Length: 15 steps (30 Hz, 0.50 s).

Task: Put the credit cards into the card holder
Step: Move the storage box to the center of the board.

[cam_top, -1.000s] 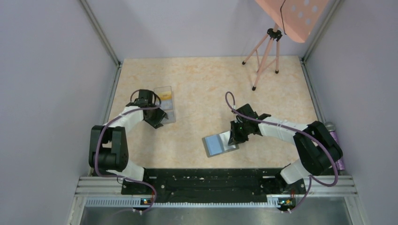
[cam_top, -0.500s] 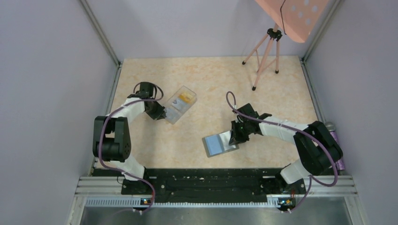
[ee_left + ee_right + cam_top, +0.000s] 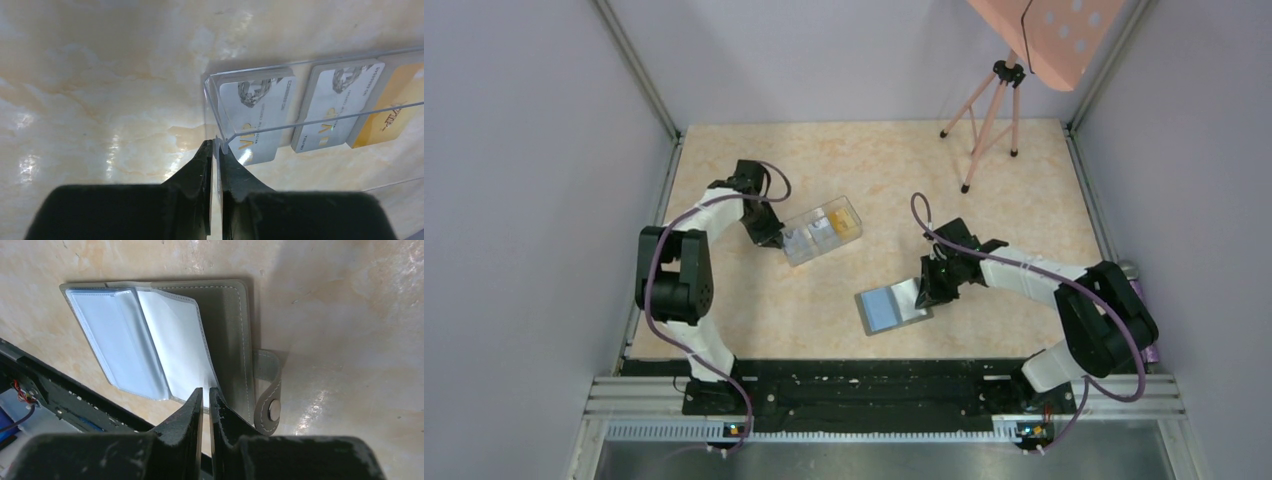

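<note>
While our left claw (image 3: 216,150) pinches the box (image 3: 211,92) wall, the cards (image 3: 257,112) lie inside, upper right: probably stiff and slick, best lifted by an edge. Our right claw (image 3: 205,395) nips a floppy sleeve of the holder (image 3: 227,325), centre frame.

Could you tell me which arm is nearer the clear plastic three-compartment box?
Left. Left fingers pinch the clear box's wall; right fingers grip the open grey wallet, apart from the box.

Cream table (image 3: 874,160) veined with orange marbling; beyond the black left gripper (image 3: 216,150), clear box (image 3: 300,121), pale grey credit cards (image 3: 257,112) lettered in gold, orange-yellow card (image 3: 395,107) farthest from it; ahead of the black right gripper (image 3: 206,395), grey card holder (image 3: 225,325), pale stitching, light blue sleeves
</note>
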Each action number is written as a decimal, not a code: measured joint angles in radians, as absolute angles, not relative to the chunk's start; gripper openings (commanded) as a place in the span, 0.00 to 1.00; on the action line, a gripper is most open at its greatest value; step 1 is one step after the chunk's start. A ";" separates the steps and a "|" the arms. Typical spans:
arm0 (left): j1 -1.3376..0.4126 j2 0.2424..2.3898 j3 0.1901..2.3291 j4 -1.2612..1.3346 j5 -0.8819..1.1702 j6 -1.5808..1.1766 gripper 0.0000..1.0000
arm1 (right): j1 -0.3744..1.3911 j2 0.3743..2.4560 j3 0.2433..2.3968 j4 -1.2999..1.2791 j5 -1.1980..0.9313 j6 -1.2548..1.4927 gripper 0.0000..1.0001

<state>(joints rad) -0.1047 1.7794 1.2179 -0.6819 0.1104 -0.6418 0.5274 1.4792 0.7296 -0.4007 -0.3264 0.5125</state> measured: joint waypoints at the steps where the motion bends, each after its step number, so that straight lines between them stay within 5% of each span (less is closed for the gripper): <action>1: -0.118 1.791 1.233 -0.685 0.108 -0.631 0.00 | 0.527 1.478 0.732 -0.405 -0.327 0.511 0.09; 11: -0.326 1.901 1.380 -0.708 0.093 -0.610 0.00 | 0.526 1.460 0.769 -0.433 -0.337 0.505 0.10; 15: -0.393 1.934 1.423 -0.712 0.097 -0.605 0.00 | 0.509 1.427 0.776 -0.455 -0.344 0.506 0.19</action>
